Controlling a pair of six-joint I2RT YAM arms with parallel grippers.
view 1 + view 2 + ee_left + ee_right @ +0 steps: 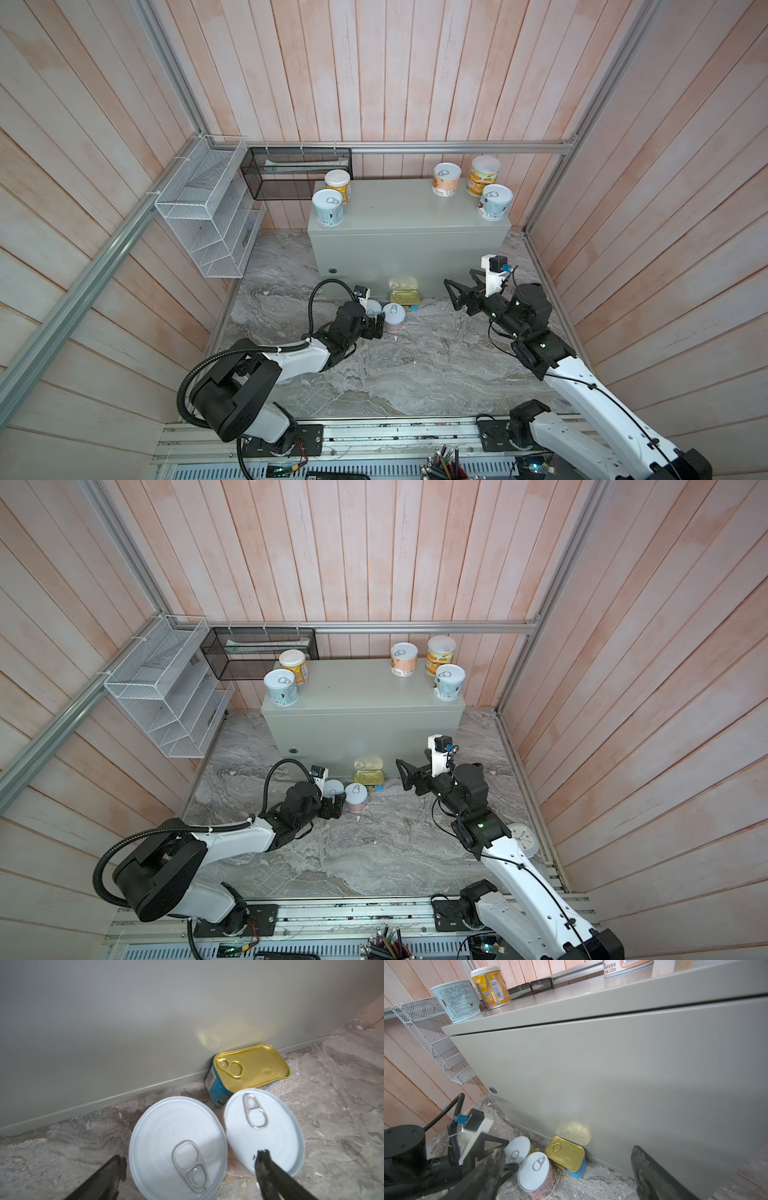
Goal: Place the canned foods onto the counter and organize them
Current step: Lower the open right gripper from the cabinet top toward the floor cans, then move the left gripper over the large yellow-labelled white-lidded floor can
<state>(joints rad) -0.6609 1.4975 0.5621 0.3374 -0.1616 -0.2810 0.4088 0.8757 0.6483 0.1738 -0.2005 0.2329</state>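
Our left claw [191,1158], spread wide, straddles a white-topped can [176,1126], right claw [454,296] open, empty; next, clamp and lift onto the worktop [399,208]

The left arm [291,358] and right arm [582,386] are glossy white tubes joined by chunky black rounded housings, ending in the black left pincer [376,326] and right pincer [452,296], whose fingers are open triangular frames. A ribbed black hose [232,352] runs along the left arm, and a thin black cable [598,390] along the right, beside a small green light [481,825]. Each wrist carries a white bracket [475,1132] with a black camera and blue plug [459,1120], and one round black housing [403,1142] shows small screws.
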